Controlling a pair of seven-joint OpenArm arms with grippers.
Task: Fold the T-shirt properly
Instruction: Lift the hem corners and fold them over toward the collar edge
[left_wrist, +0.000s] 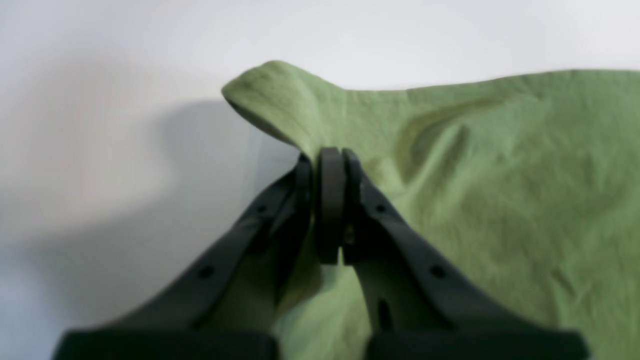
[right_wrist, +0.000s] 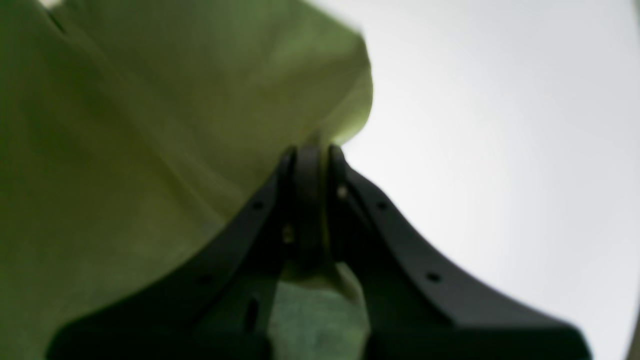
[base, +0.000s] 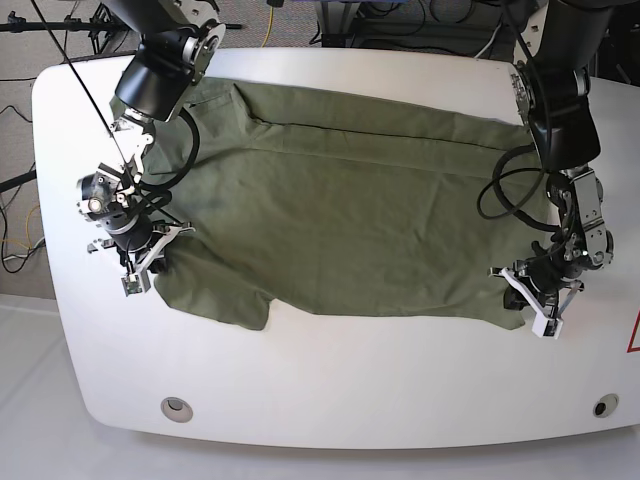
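The olive-green T-shirt (base: 350, 220) lies spread across the middle of the white desk (base: 330, 380), reaching from near the desk's left edge almost to its right edge in the base view, with its far hem close to the back edge and a sleeve hanging toward the front edge. The cloth is mostly flat with soft wrinkles. The left hand (base: 537, 285), on the right side of the base view, is closed on the shirt's edge near the desk's right edge; in the left wrist view the left hand (left_wrist: 330, 160) has its fingers pressed together with a small peak of green cloth pinched and lifted between them. The right hand (base: 140, 255), near the desk's left edge, is likewise clamped on the shirt; the right wrist view shows the right hand (right_wrist: 310, 155) gripping a raised fold of the T-shirt (right_wrist: 150, 125), though that picture is blurred.
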